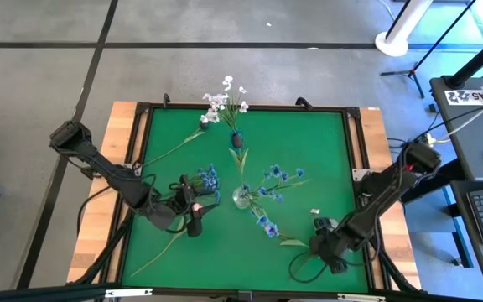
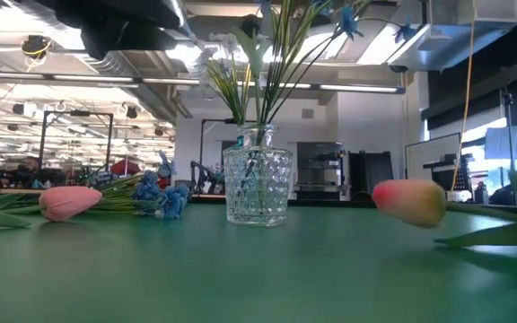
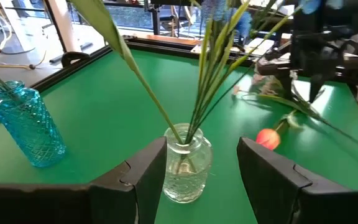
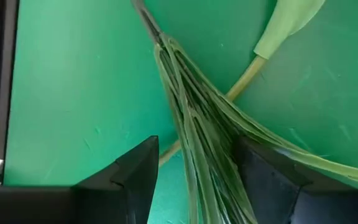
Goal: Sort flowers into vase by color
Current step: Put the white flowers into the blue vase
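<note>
Since both grippers stand released over loose stems, we list the items and the hazard attached to each.

- **Right gripper** (image 1: 329, 245): near corner of the green felt worktop (image 1: 309, 151), fingers apart and straddling a long bundle of flat green leaves and stem (image 4: 194, 143). It grasps nothing yet. Hazard: we judge that a closure here takes leaf blades rather than the firm stem. The sprig could then slide, twist or droop when lifted.
- **Pink tulip-like bud** (image 3: 267, 138): lies on the worktop near the clear vase. Hazard: a pull on its stem could drag it sideways into the vase.
- **Clear cut-glass vase** (image 1: 240, 197): upright at mid-worktop, holding blue-blossomed sprigs (image 1: 279, 178) that lean outward. Hazard: it looks light and top-heavy, so a swung stem or a passing arm could tip it.
- **Left gripper** (image 1: 193, 214): just beside the clear vase, fingers parted and empty. It is close to a small cluster of blue blossoms (image 2: 162, 196) and a second pink bud (image 2: 65, 202) lying on the worktop. Hazard: any forward move risks nudging the vase.
- **Blue cut-glass vase** (image 1: 236, 138): upright toward the far edge, holding white blossom clusters (image 1: 223, 99).
- **Loose tulip stem** (image 1: 198, 132): lies beside the blue vase. Hazard: colours could be mixed if a pink bud goes into either filled vase.
</note>
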`<move>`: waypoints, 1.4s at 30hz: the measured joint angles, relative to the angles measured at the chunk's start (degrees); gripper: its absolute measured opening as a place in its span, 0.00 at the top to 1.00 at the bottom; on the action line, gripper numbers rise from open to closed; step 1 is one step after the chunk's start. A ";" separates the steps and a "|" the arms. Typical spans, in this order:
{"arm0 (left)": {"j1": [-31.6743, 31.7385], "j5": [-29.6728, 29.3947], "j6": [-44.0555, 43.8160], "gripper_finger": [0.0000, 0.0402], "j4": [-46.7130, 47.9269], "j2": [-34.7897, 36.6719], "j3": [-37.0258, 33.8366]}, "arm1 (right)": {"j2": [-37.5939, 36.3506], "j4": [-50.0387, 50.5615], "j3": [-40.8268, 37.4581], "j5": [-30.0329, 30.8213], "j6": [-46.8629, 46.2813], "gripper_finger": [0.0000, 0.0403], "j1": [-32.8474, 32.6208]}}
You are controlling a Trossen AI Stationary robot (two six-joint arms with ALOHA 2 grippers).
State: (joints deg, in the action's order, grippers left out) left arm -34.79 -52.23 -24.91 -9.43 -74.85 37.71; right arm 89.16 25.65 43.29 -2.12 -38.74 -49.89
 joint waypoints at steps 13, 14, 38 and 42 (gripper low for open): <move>1.03 0.04 -0.02 0.52 -0.02 0.00 0.00 | 1.07 17.28 8.44 5.99 3.23 0.82 0.02; 1.03 0.09 -0.02 0.52 -0.02 -0.02 0.00 | 1.06 19.87 9.74 6.92 3.26 0.88 0.02; -0.94 3.95 7.16 0.52 -2.59 -0.02 7.56 | 0.95 64.42 51.59 24.93 8.13 0.98 0.04; -2.04 3.91 12.42 0.52 -2.64 -0.02 12.38 | 0.95 64.38 57.34 30.32 11.84 0.99 0.52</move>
State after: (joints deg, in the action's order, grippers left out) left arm -36.82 -48.31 -12.49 -12.08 -74.87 50.09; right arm 90.11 90.03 100.63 28.20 -26.91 -49.36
